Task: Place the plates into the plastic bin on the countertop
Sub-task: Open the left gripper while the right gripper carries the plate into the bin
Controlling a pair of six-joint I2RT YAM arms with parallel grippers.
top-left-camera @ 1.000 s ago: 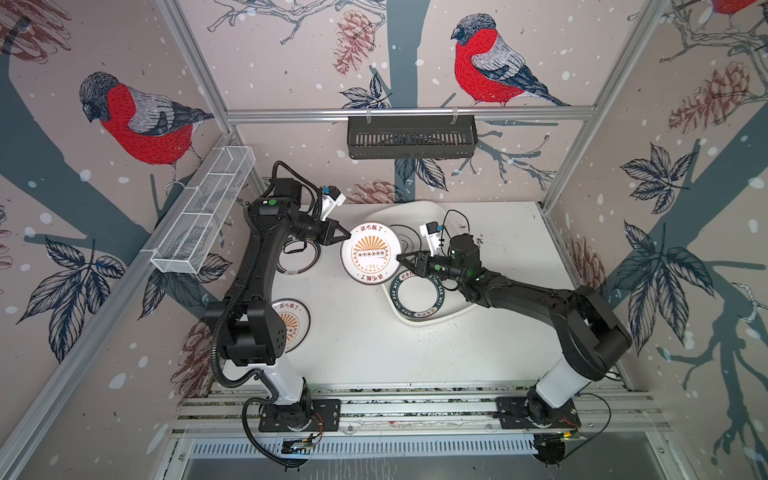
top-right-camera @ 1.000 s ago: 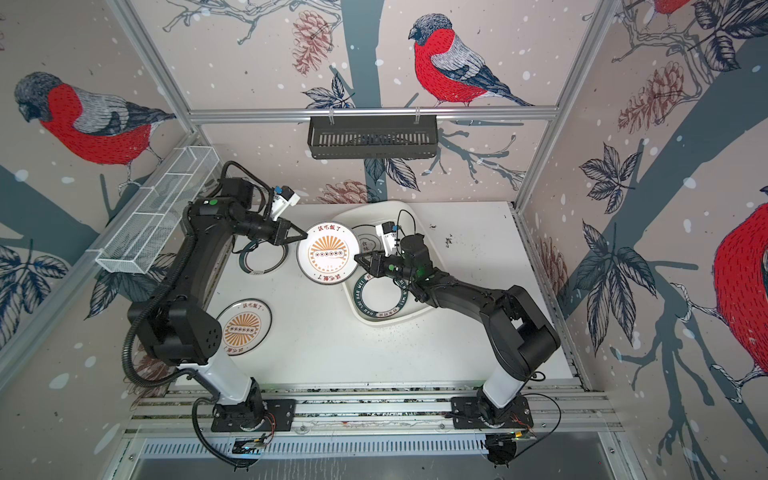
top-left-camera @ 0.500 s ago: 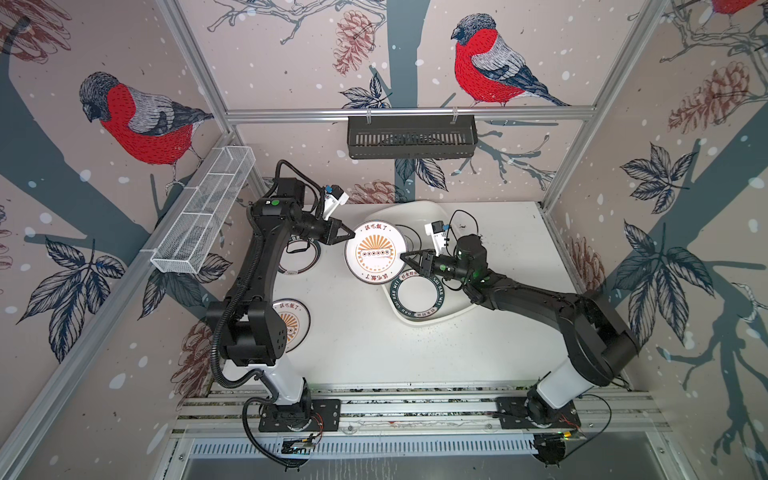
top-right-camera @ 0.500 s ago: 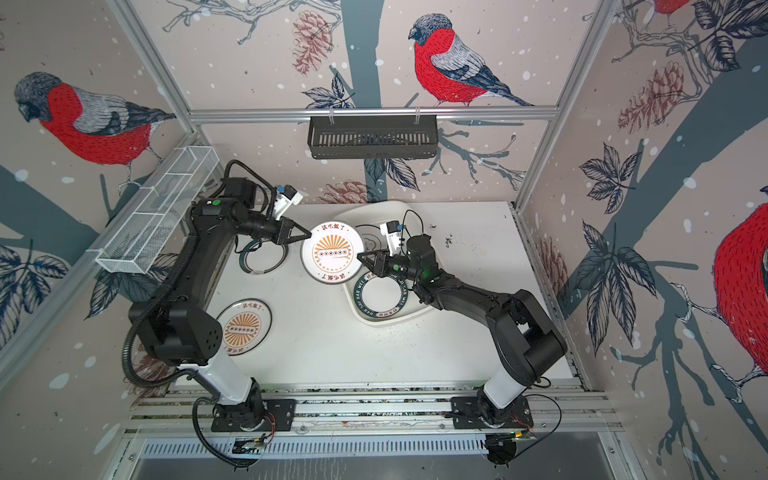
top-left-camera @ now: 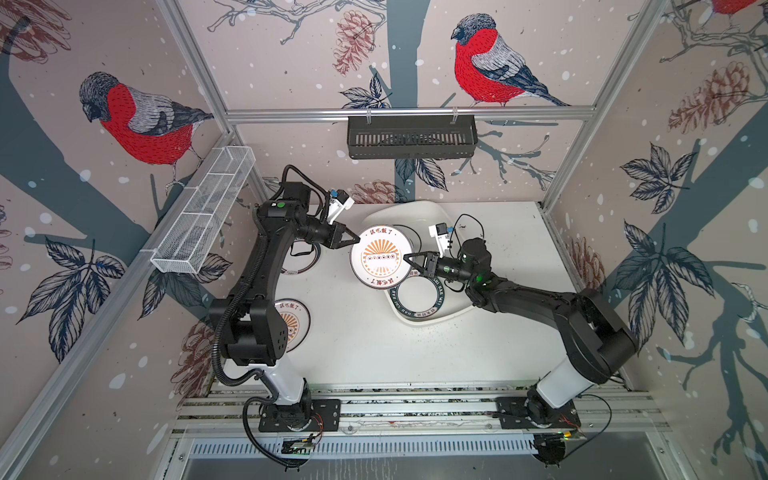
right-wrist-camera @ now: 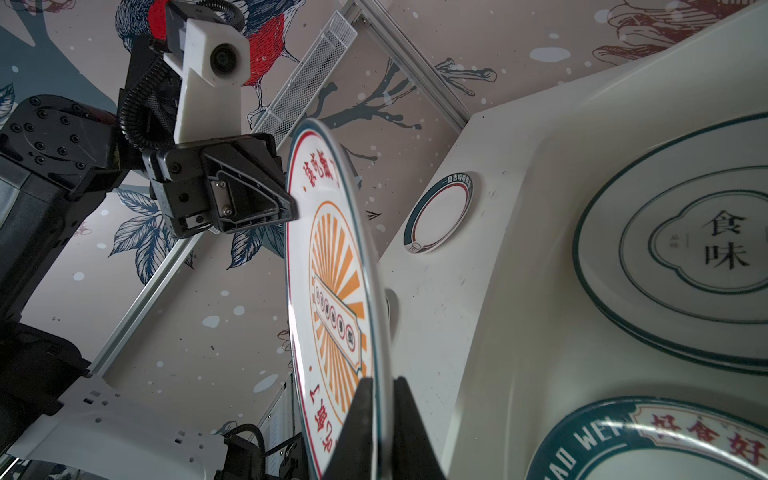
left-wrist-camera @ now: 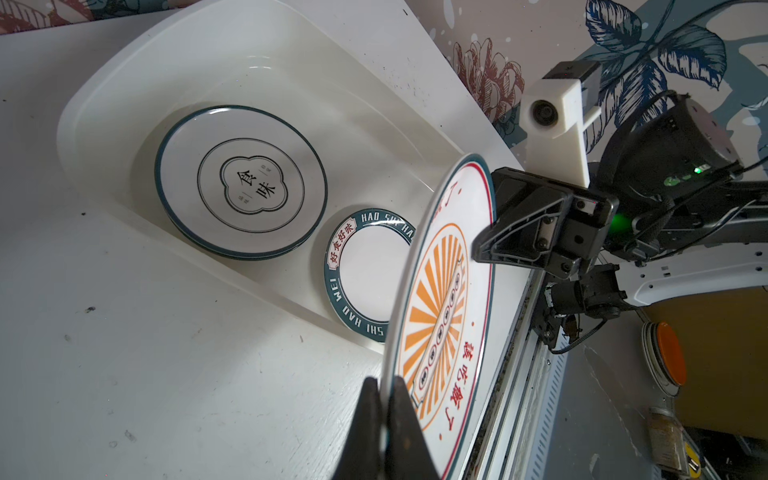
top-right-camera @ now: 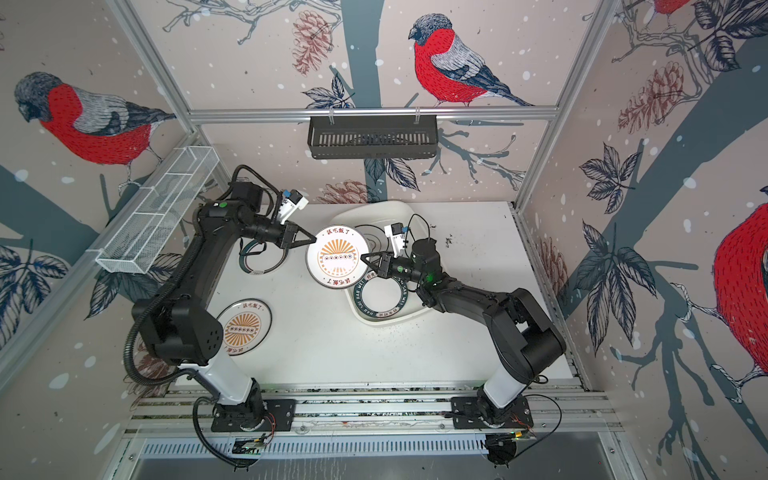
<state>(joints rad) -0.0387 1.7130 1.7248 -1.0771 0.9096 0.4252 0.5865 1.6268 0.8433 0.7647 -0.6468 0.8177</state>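
Note:
A sunburst plate [top-left-camera: 380, 257] [top-right-camera: 337, 257] hangs just above the near-left rim of the plastic bin [top-left-camera: 415, 205] [top-right-camera: 374, 205], gripped from both sides. My left gripper [top-left-camera: 357, 240] [left-wrist-camera: 386, 386] is shut on its left rim. My right gripper [top-left-camera: 405, 257] [right-wrist-camera: 380, 382] is shut on the opposite rim. Inside the bin lie an emblem plate [left-wrist-camera: 241, 183] [right-wrist-camera: 685, 249] and a plate with a dark lettered band [top-left-camera: 417, 297] [left-wrist-camera: 365, 274]. Another sunburst plate [top-left-camera: 295, 324] [top-right-camera: 245, 326] and a ring-edged plate [top-left-camera: 303, 257] [right-wrist-camera: 440, 212] rest on the countertop [top-left-camera: 374, 353].
A black slotted basket [top-left-camera: 411, 137] hangs on the back wall. A white wire-mesh basket [top-left-camera: 203, 216] runs along the left wall. The left arm's elbow partly covers the sunburst plate on the countertop. Aluminium rails [top-left-camera: 395, 411] line the front edge.
The left gripper carried the sunburst plate a little to the right. The right gripper came up to the plate's right rim and shut on it.

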